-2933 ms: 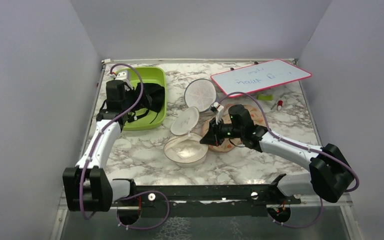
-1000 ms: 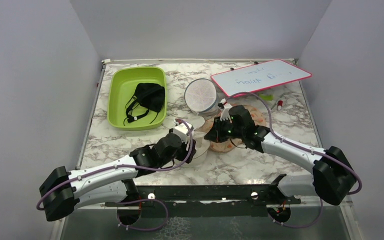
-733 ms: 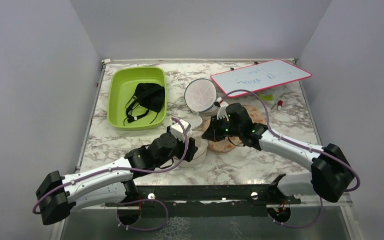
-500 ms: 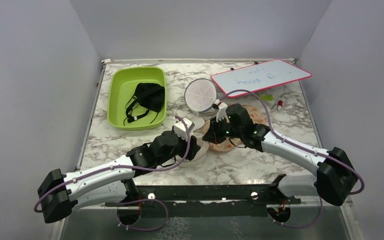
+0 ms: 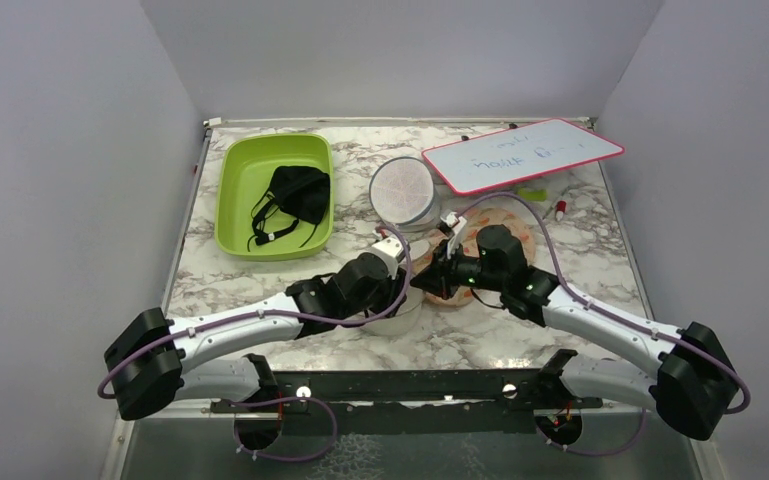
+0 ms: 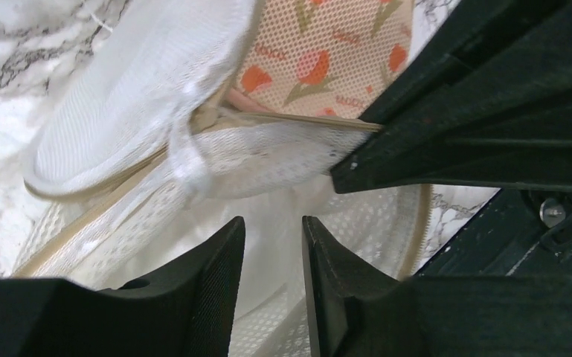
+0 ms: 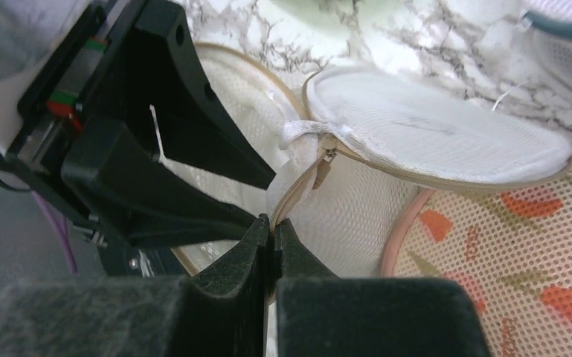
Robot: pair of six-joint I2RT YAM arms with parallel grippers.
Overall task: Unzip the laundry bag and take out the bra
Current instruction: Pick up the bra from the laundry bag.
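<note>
Fingers apart, the left gripper (image 6: 271, 242) points down into the open mouth of the laundry bag (image 6: 216, 160), with only pale mesh showing between them. The bag's lid is folded back on the side toward the orange floral pouch (image 6: 327, 52). The right gripper (image 7: 271, 223) is clamped on the tan rim by the zip pull, coming in from the opposite side. The bra (image 5: 298, 192) is not in the bag. It lies in the green tray (image 5: 232, 200), well apart, far and to the left of both grippers, and nearer the left one. By my judgement the removal is done, but more handling of the bag remains.
</note>
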